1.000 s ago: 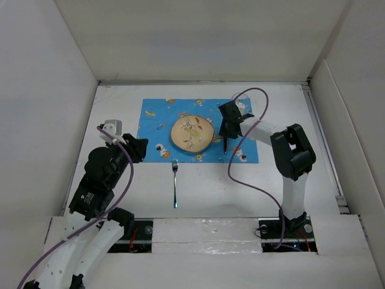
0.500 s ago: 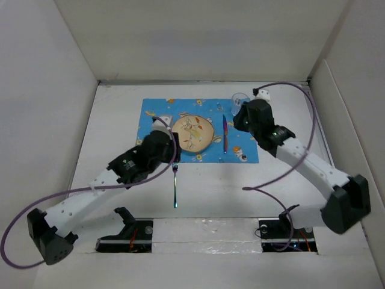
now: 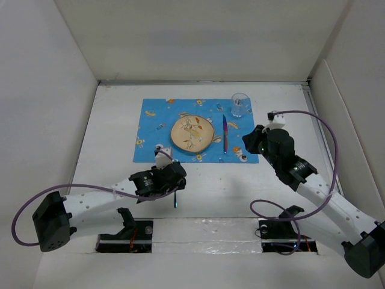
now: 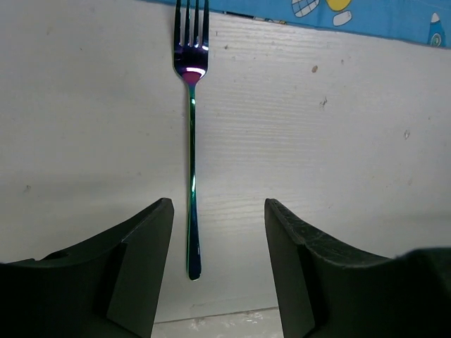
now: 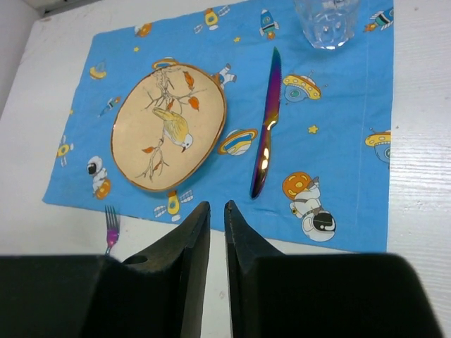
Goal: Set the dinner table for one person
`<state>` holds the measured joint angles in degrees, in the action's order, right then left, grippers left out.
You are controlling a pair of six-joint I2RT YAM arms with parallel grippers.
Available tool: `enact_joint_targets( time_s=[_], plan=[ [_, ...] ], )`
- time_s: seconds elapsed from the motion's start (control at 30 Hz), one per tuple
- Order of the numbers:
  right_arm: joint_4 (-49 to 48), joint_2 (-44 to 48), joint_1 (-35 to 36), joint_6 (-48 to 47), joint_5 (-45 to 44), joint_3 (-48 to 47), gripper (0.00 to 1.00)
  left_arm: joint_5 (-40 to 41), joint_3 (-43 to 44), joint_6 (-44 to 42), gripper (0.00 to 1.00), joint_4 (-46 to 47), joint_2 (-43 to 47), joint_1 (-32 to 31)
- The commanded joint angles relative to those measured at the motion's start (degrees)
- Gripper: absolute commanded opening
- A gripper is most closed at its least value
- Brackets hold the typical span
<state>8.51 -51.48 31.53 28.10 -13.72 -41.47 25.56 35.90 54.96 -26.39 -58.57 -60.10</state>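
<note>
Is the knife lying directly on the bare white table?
No, in the right wrist view the knife lies on the blue placemat, beside the plate.

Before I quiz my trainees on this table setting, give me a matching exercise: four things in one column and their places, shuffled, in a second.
Things
1. plate
2. knife
3. fork
4. glass

Places
A. on the bare dinner table, just on the near side of the placemat
B. at the placemat's far right corner
C. in the middle of the placemat
D. on the placemat, just right of the plate

Pairs: 1-C, 2-D, 3-A, 4-B
</note>
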Motion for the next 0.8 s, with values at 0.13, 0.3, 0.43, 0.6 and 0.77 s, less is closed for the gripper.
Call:
enact_joint_targets(
  time_s=[0.13, 0.3, 0.43, 0.6, 0.77],
  plan=[
    [-7.71, -1.33, -1.03, -2.26, 7.28, 1.66, 0.22, 1.94, -0.75, 6.12, 0.49, 2.4, -9.27, 0.07],
    [-7.46, -2.57, -1.03, -3.05, 8.09, 1.39, 0.19, 4.49, -0.22, 4.46, 0.4, 3.62, -14.64, 2.09],
    [-7.99, -1.87, -1.03, -2.79, 8.0, 2.62, 0.18, 6.17, 0.57, 2.53, 0.28, 5.47, -19.03, 2.09],
    [-10.1, -1.87, -1.03, -2.78, 8.35, 3.07, 0.15, 5.82, 1.45, 0.59, 0.16, 7.85, -25.09, 2.09],
    [-10.44, -1.69, -1.03, -2.7, 8.18, 3.68, 0.14, 7.22, 2.59, 1.38, 0.0, 3.91, -25.02, 2.09]
  ],
)
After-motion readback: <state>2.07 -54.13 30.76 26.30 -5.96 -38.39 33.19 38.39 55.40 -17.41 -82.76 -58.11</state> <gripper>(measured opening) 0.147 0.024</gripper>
